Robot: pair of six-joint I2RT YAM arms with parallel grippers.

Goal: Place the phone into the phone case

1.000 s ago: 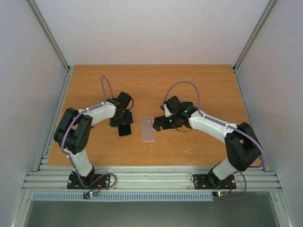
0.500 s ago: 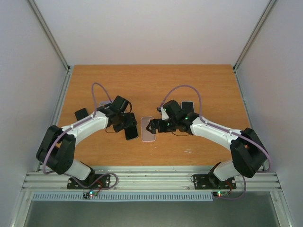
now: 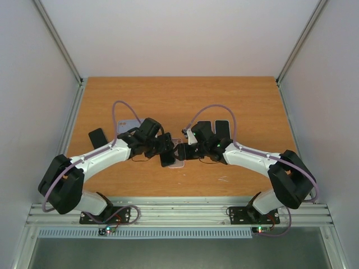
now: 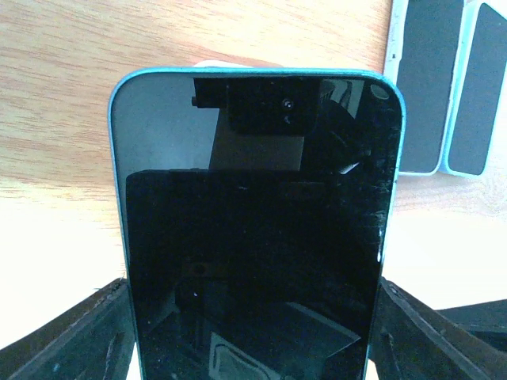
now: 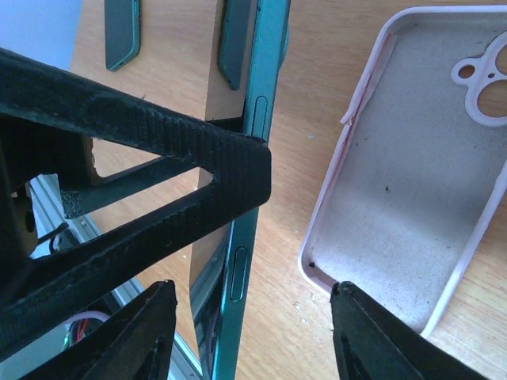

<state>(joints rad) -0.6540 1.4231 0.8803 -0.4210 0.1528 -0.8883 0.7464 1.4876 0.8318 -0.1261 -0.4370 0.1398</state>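
One stiff, likely slippery phone (image 4: 253, 182), clamped by its long edges in my left gripper (image 4: 249, 289); my right gripper's (image 5: 252, 293) hold beside the bendy phone case (image 5: 396, 198): unclear.

The left arm (image 3: 104, 154) and right arm (image 3: 249, 157) share white link shells, black joints and black wrist housings. A lilac cable (image 3: 116, 109) loops along each. Black base plates (image 3: 106, 214) carry, apparently, tiny green and red lights (image 3: 104, 230). The left claw (image 4: 252, 301) and right claw (image 5: 253, 289) have matte black, rough-textured fingers (image 4: 71, 340).

Wooden table (image 3: 168, 95); two dark phones (image 4: 428, 79) side by side; lone phone (image 3: 96, 136) apart.
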